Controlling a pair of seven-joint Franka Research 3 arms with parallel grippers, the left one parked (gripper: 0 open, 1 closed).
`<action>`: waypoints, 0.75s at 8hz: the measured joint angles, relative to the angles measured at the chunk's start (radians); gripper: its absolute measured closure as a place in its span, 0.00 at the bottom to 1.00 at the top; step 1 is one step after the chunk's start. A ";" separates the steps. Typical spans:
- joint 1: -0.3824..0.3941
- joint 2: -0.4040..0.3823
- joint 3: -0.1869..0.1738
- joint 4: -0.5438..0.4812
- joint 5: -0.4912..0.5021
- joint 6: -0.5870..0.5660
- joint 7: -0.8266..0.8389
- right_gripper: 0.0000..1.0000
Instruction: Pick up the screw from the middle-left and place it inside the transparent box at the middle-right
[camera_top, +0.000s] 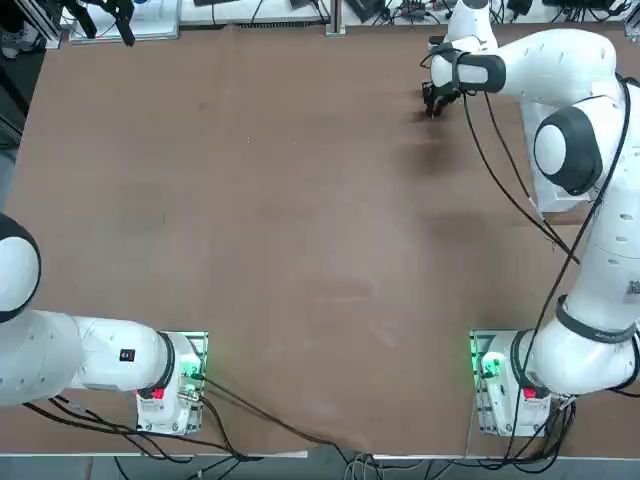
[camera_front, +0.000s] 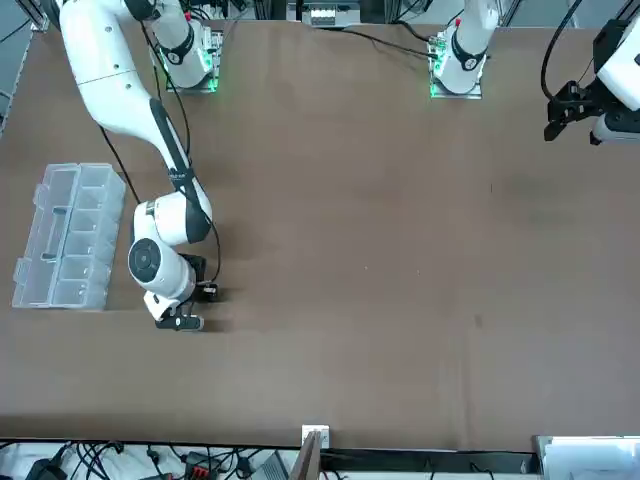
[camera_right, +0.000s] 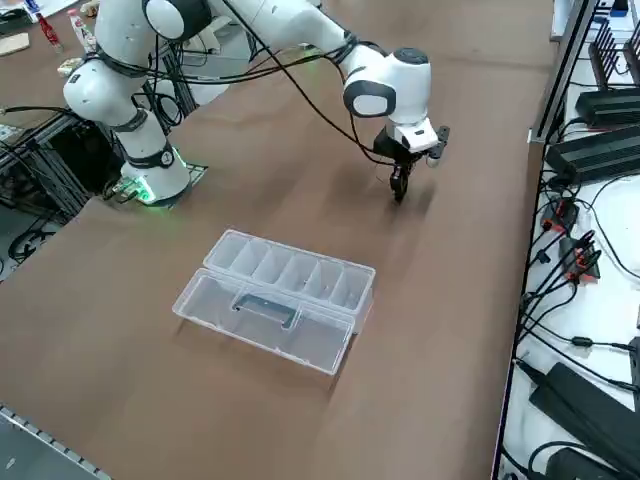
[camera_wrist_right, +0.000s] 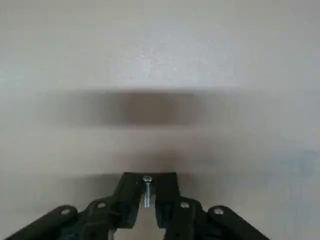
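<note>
Clock directions read on the top view, twelve o'clock pointing away from the robot's bases.

Right gripper (camera_wrist_right: 148, 186): off the table's centre toward one o'clock, near the far edge. It hangs above the brown tabletop (camera_top: 290, 240), with its soft shadow on the surface.

Fingers: narrow, closing on the screw (camera_wrist_right: 147, 192). In the wrist view the screw sits between the two black fingers; its round, bright head is level with the fingertips and the shank runs back between them. The screw is not yet in the grip.

Transparent organizer box (camera_right: 275, 298): on the tabletop at about four o'clock from the gripper, well apart from it, partly hidden under the right arm (camera_top: 600, 200) in the top view. Its larger compartments lie on the three o'clock side of the compartment row (camera_right: 290, 270). The row is the part nearer the gripper. Screw position: outside the box.
</note>
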 joint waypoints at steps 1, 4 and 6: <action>0.000 0.000 0.000 0.000 0.000 0.000 0.000 0.83; 0.006 0.000 0.000 0.000 0.000 0.001 0.000 0.92; 0.008 0.000 -0.001 0.000 0.000 0.001 0.000 0.93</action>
